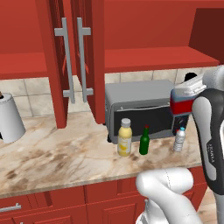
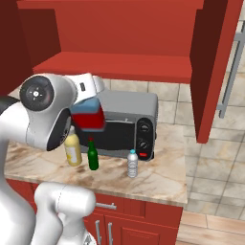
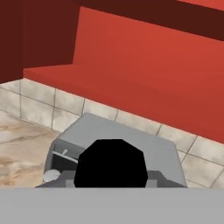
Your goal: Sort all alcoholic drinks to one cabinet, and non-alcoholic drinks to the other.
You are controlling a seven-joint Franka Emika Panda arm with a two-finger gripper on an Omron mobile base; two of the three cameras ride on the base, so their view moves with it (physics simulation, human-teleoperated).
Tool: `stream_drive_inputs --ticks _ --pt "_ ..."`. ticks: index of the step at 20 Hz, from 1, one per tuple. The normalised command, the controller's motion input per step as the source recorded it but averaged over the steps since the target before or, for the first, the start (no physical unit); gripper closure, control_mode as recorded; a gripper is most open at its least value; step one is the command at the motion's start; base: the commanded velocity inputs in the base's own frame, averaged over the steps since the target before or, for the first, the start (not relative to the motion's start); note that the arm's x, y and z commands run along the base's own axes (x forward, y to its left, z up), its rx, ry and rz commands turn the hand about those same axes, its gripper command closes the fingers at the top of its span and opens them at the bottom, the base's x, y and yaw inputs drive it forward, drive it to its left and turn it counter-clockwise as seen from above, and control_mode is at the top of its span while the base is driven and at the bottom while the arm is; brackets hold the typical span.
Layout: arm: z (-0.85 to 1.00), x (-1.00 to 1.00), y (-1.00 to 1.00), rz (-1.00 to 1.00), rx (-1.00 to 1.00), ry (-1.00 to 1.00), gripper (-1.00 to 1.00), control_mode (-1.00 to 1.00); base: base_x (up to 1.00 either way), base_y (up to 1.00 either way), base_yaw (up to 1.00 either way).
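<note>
The squat red-and-blue bottle (image 1: 181,106) (image 2: 88,118) hangs in the air in front of the toaster oven, with my gripper (image 1: 189,87) (image 2: 89,94) shut on its top. In the hand view its black cap (image 3: 110,164) hides the fingertips. On the counter stand the pale-yellow juice bottle (image 1: 124,138) (image 2: 72,149), the dark-green bottle (image 1: 144,141) (image 2: 93,156) and the small water bottle (image 1: 179,139) (image 2: 132,163). Above them is an open red cabinet with a bare red shelf (image 1: 153,57) (image 2: 115,66) (image 3: 131,92). Two open doors with silver handles close together (image 1: 74,61) stand to its left, a one-handle door (image 2: 210,72) to its right.
A grey toaster oven (image 1: 140,103) (image 2: 134,115) (image 3: 127,140) sits against the tiled wall, right behind the bottles. A white paper towel roll stands far left on the marble counter (image 1: 57,153). Red drawer units (image 1: 65,203) run below the counter.
</note>
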Motion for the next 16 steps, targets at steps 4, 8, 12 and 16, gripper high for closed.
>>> stream_drive_inputs --ticks 4,8,12,16 --pt "0.53 -0.01 0.01 0.00 -0.02 -0.07 1.00 -1.00 0.00 0.00 0.00" --pt "0.53 -0.02 0.00 0.00 -0.02 -0.07 1.00 -1.00 0.00 0.00 0.00" --pt "0.43 0.00 0.00 0.00 -0.01 -0.09 1.00 -1.00 0.00 0.00 0.00" --pt "0.24 0.00 0.00 0.00 0.00 -0.11 1.00 -1.00 0.00 0.00 0.00"
